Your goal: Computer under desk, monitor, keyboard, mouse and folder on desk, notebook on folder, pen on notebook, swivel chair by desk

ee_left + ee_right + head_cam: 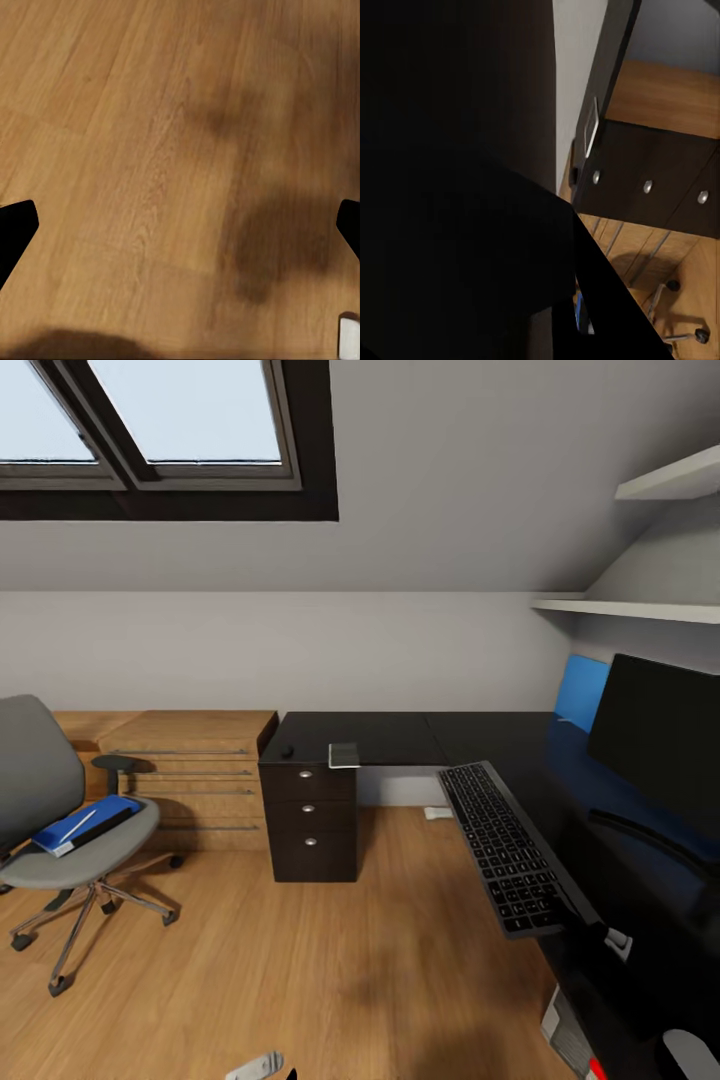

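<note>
My right gripper holds the keyboard (505, 850) over the black desk's (400, 735) left edge, beside the wide monitor (660, 750). A small white part of my right gripper (620, 941) sits at the keyboard's near corner. The right wrist view is mostly blocked by dark surfaces, so its jaws are hidden. The grey notebook (343, 754) and the small dark mouse (287, 752) rest on the desk's far wing. The blue folder (85, 825) lies on the swivel chair's (40, 780) seat. My left gripper (180, 232) hangs open over bare floor.
A black drawer unit (310, 825) stands under the desk's far wing, with low oak shelving (190, 775) to its left. White wall shelves (640, 605) hang above the monitor. Open wood floor (300, 960) lies between the chair and the desk.
</note>
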`<state>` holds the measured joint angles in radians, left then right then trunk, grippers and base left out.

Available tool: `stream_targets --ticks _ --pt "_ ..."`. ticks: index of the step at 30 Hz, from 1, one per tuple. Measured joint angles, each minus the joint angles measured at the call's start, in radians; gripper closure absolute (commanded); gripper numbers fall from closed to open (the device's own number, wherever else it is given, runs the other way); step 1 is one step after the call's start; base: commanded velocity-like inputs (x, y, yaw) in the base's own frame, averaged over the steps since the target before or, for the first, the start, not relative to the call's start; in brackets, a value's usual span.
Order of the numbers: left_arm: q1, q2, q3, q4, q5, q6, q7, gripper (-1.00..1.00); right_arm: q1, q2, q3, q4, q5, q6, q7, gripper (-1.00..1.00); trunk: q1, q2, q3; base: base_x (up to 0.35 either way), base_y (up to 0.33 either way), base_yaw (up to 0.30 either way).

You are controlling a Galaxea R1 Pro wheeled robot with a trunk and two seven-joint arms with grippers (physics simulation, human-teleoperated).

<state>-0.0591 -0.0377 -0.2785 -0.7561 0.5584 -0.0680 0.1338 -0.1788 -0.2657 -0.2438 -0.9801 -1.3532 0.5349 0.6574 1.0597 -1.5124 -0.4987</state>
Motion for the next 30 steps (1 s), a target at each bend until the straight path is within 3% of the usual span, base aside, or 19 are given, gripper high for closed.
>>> stream_targets --ticks 13,30 --pt "0.0 -0.002 -0.001 0.033 0.001 0.0 0.0 -1.0 0.0 -0.01 -0.005 0.001 -0.002 0.001 -0.072 1.0 0.0 0.0 0.0 -0.038 -0.092 0.0" --pt "0.0 -0.005 -0.002 0.041 0.0 0.0 0.0 -1.0 0.0 -0.01 -0.007 -0.001 -0.001 0.005 -0.018 1.0 0.0 0.0 0.0 0.0 -0.001 0.0"
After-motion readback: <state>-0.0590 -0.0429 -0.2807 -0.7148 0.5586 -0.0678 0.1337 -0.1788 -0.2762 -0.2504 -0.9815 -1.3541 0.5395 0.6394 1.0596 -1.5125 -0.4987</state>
